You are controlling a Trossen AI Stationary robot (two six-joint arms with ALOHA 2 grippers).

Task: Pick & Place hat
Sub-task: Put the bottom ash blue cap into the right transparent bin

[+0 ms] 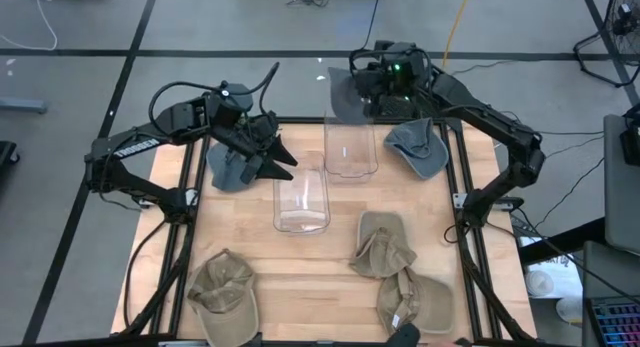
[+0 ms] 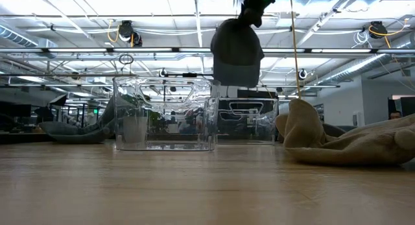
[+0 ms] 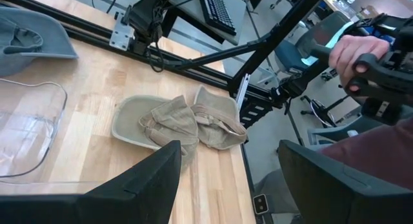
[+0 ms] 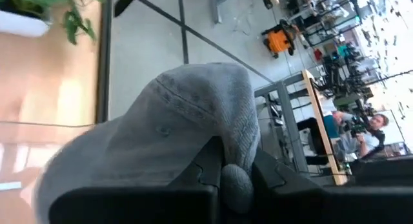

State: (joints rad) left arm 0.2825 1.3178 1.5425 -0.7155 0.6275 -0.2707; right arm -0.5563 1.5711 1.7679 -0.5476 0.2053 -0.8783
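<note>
The right gripper (image 4: 222, 175) hangs above the far edge of the worktop (image 1: 300, 277), its fingers pinched tight on a fold of a grey cap (image 1: 350, 95). The cap dangles clear of the wood, and in the low view it hangs over the far clear plastic bin (image 1: 350, 150), crown up, not touching it.

The left gripper (image 1: 283, 155) sits over the far left part of the worktop, jaws spread wide with nothing between them, fingertips just beside the rim of the near clear bin (image 1: 301, 200). Under that arm lies a second grey cap (image 1: 228, 168), flat on the wood.

A third grey cap (image 1: 420, 147) rests by the far right edge, just beside the far bin. Closer in, three tan caps: one (image 1: 225, 292) at the near left corner, one (image 1: 382, 245) right of centre, and another (image 1: 418, 302) just nearer than it, the two touching.

In the left wrist view a person's hand (image 3: 352, 53) shows past the worktop's edge, gripping a dark handle.
</note>
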